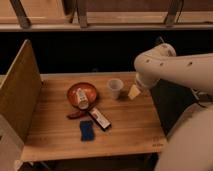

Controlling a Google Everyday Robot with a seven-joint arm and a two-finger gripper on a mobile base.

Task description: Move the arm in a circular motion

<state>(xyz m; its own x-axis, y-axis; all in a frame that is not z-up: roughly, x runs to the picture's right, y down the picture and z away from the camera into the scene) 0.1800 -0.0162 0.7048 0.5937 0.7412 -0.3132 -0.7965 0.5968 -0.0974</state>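
Note:
My arm [175, 67] is a thick cream-white tube with a bulbous joint and small dark screw holes. It reaches in from the right, above the right part of the wooden table [125, 130]. Its pale yellowish tip, the gripper [133, 91], hangs just right of a small white cup [115, 87]. The gripper holds nothing that I can see.
A red-brown bowl [75, 90] with a white bottle [81, 97] in it stands left of the cup. A blue sponge [87, 130] and a dark snack bar [100, 119] lie in front. A wooden panel [20, 95] walls the left side. A dark gap lies behind the table.

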